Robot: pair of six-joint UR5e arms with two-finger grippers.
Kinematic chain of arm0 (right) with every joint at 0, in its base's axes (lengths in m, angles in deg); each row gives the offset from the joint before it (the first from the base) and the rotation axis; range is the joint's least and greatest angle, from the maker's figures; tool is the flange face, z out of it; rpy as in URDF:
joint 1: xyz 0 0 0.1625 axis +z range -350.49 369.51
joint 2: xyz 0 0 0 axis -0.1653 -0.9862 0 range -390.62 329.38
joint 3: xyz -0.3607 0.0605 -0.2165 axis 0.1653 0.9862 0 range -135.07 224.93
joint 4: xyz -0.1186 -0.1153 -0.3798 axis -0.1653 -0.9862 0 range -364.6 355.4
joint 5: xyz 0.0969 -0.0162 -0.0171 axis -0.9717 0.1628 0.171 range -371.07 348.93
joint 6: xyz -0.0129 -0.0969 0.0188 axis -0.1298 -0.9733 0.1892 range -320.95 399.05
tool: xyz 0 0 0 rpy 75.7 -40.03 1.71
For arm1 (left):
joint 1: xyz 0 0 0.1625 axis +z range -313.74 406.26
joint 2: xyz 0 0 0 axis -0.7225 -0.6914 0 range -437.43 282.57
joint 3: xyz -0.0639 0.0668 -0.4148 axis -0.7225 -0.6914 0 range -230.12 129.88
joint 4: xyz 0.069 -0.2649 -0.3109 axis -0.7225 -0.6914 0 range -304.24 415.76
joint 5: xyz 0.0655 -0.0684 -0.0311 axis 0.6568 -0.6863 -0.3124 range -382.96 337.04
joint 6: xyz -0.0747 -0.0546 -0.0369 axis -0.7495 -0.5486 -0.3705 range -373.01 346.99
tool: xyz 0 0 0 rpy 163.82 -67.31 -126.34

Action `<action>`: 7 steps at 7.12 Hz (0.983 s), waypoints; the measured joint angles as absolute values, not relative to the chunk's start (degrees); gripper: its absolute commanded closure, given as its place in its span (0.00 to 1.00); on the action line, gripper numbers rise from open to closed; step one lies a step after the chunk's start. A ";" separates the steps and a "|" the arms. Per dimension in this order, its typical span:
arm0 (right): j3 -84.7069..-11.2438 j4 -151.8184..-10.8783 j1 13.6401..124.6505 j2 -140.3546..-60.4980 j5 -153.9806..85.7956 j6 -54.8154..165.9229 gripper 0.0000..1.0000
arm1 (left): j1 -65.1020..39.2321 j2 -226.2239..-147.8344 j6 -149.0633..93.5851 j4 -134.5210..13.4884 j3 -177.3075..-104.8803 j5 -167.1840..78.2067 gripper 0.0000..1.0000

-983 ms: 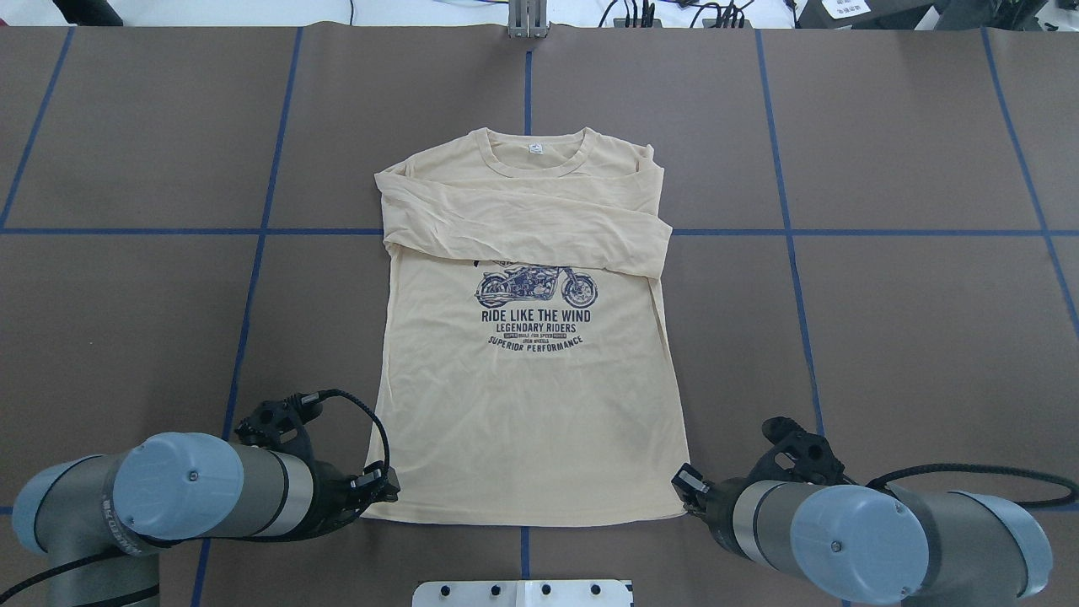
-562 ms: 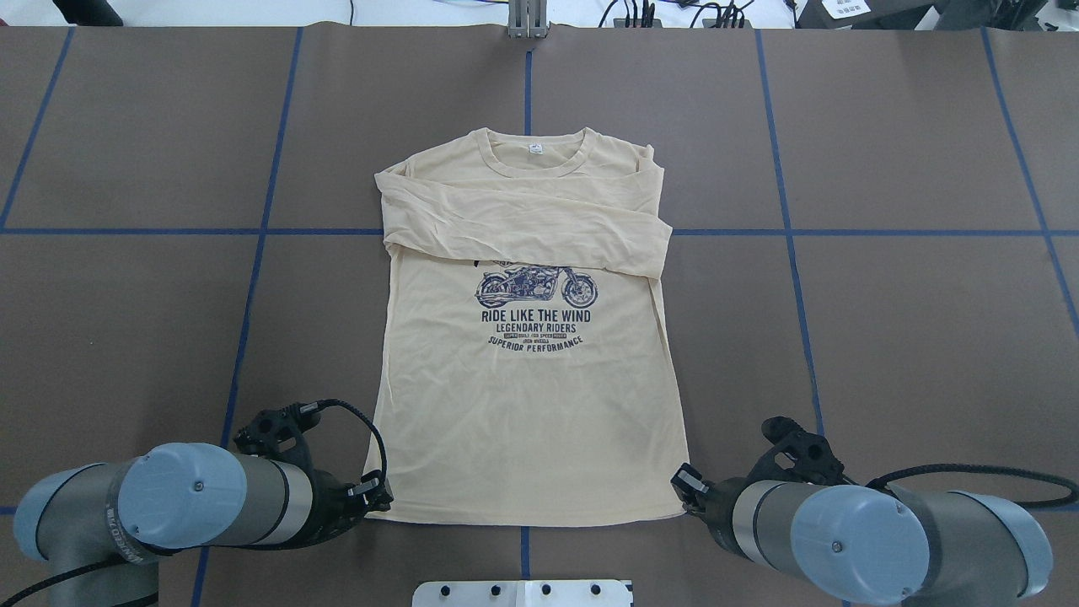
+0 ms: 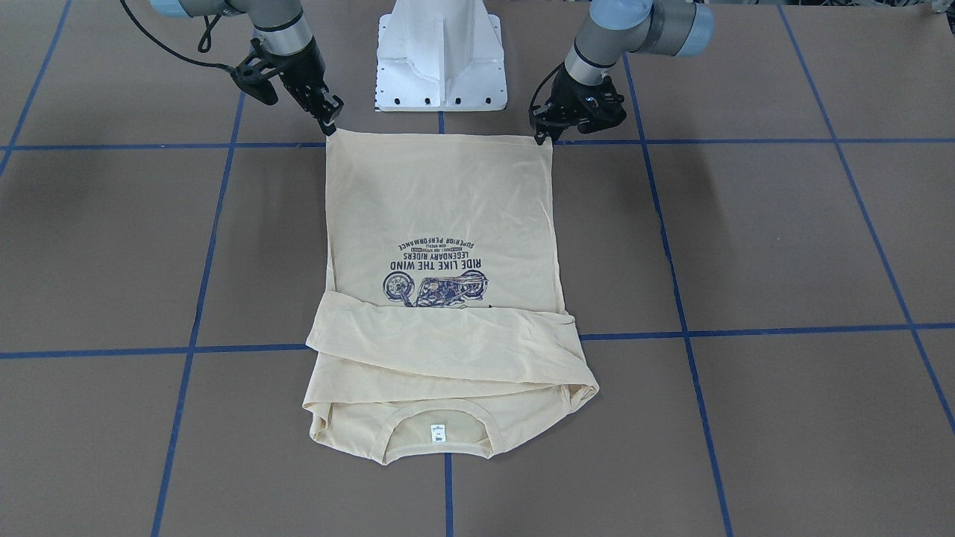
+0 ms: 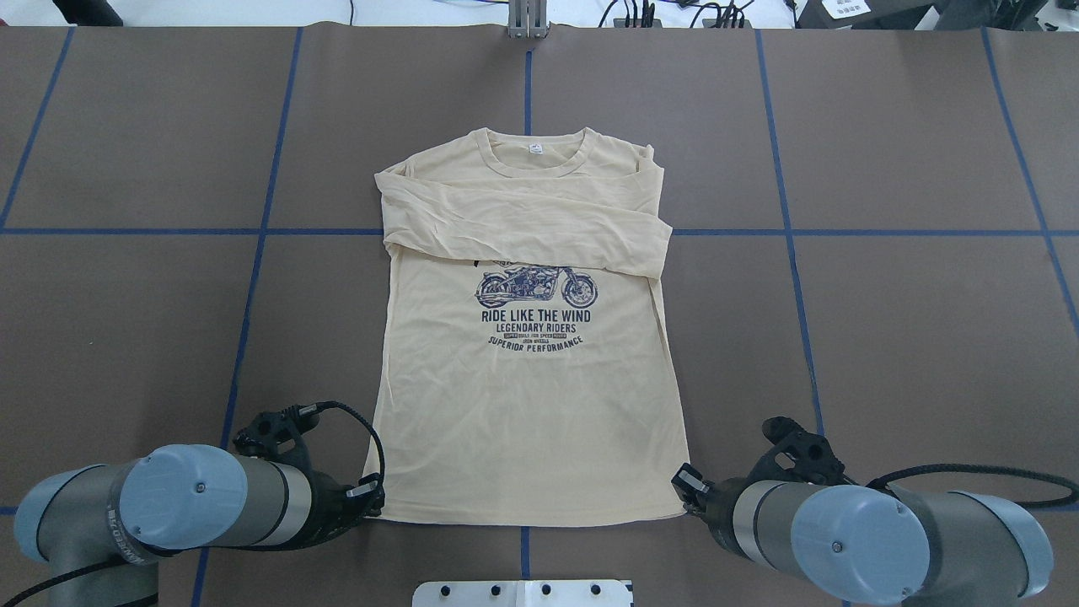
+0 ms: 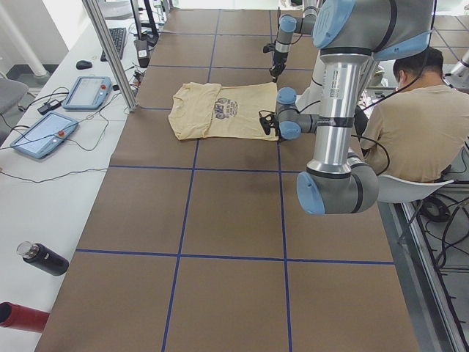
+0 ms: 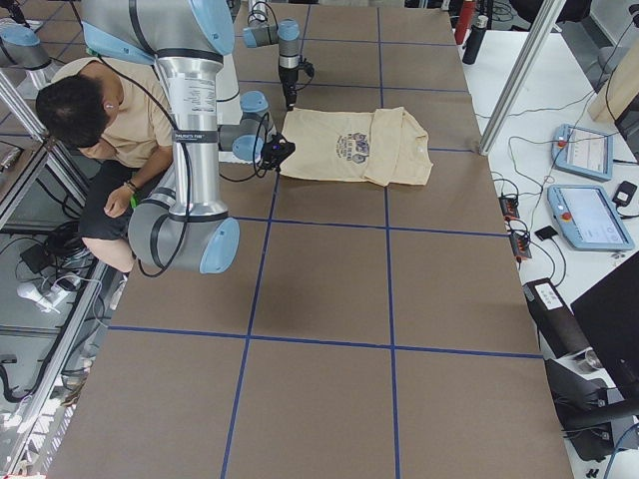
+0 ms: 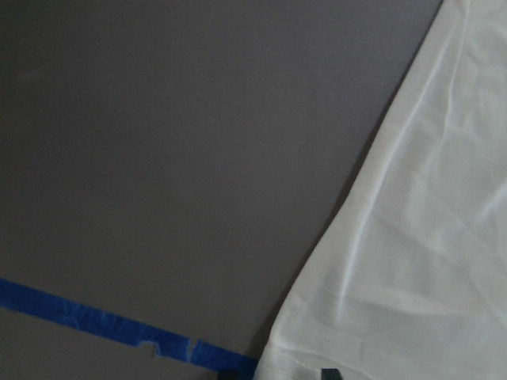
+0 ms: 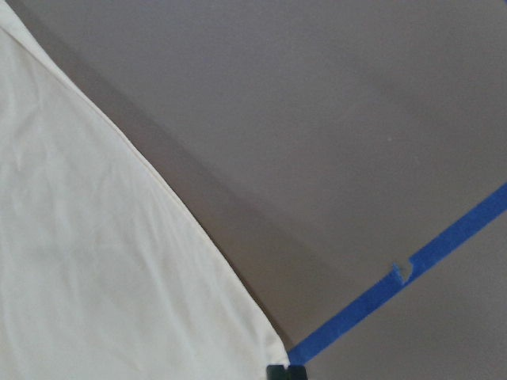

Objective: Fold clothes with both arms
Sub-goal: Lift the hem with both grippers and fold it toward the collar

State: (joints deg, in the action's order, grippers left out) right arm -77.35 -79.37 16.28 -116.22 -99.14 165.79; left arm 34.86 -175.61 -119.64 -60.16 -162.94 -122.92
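Since a second ago the left arm [image 4: 181, 506] has slid a little toward the lower left of the overhead view. That has drawn the left gripper [image 4: 368, 497] down to the shirt's lower-left hem corner. The right arm [image 4: 860, 539] has not shifted.

Both arms lie low and nearly level along the bottom of the overhead view. Their forearms point inward toward each other, on either side of the white pedestal base [image 4: 523, 593]. The right gripper [image 4: 684, 487] sits at the lower-right hem corner.

Each gripper's jaws look narrow, with the tips right at the fabric's edge. In the left wrist view two dark fingertips [image 7: 329, 372] peek in at the bottom edge, one on each side of the corner. The view is too cropped to tell whether either gripper is actually pinching cloth. The hem lies flat.

The T-shirt [image 4: 523, 421] lies face up in the middle of the brown table [image 4: 885, 337]. Its long axis runs from bottom to top of the overhead frame, hem nearest the arms and collar farthest. The navy print [image 4: 536, 308] sits mid-frame. Just above it the sleeves [image 4: 523, 232] are folded across the chest in an overlapping band that covers the print's top edge. The white neck label [image 4: 534, 148] shows inside the collar at the top.
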 measured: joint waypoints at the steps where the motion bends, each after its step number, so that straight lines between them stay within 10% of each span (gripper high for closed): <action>1: -77.58 -79.36 16.29 -116.25 -99.14 165.79 1.00 | 34.87 -175.67 -119.39 -60.14 -162.98 -123.08 1.00; 7: -72.35 -93.62 41.26 -101.29 -116.78 155.40 1.00 | 12.22 -188.86 -104.02 -53.43 -160.18 -133.73 1.00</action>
